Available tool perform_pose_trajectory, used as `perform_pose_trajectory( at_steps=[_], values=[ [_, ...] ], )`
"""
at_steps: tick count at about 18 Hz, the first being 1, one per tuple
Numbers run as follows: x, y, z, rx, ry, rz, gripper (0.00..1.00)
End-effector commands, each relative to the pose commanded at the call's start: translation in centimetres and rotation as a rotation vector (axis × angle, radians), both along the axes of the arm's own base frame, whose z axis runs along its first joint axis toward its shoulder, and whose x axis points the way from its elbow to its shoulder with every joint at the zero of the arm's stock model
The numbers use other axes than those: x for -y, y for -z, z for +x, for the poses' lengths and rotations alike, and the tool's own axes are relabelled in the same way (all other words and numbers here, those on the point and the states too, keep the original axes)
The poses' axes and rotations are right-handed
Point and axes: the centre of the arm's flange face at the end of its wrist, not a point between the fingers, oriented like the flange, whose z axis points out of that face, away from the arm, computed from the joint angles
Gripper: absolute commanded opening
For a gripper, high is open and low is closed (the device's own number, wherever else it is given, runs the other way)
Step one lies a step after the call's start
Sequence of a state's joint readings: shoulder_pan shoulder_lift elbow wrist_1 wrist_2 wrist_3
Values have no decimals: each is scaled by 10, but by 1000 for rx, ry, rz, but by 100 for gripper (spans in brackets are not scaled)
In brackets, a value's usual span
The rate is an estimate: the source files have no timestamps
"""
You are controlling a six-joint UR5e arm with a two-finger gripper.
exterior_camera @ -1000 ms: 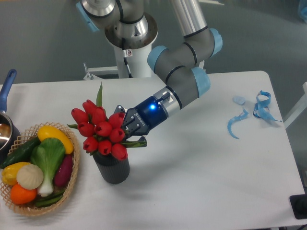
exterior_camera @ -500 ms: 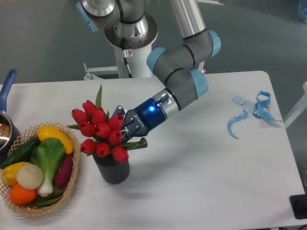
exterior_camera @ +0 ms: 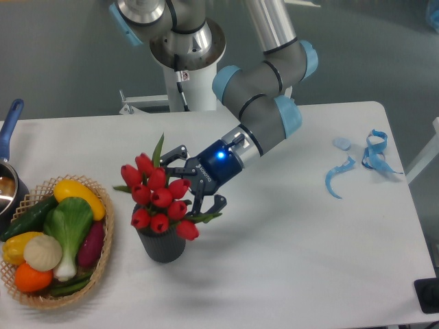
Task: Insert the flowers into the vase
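Black fingers of the end effector [exterior_camera: 197,177] are standing spread apart, one above and one below the right side of the flowers [exterior_camera: 159,197], gripping nothing. The red tulip bunch is sitting just left of the end effector, its stems going down into the vase [exterior_camera: 162,245], which is standing directly below them on the white bench [exterior_camera: 288,260]. Farther left, a wicker basket [exterior_camera: 103,257] is holding colourful vegetables [exterior_camera: 55,233]. Well to the right, blue scraps [exterior_camera: 360,161] are lying on the bench.
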State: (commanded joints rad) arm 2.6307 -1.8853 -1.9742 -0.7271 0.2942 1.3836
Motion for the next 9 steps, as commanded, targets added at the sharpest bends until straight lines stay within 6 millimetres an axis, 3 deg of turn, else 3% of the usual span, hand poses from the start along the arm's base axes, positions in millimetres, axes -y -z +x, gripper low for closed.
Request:
perform_pose_trajectory(
  at_steps=[6, 9],
  values=[
    [18, -21, -9, -159, -39, -83, 100],
    [44, -44, -38, -349, -97, -170, 100]
  ],
)
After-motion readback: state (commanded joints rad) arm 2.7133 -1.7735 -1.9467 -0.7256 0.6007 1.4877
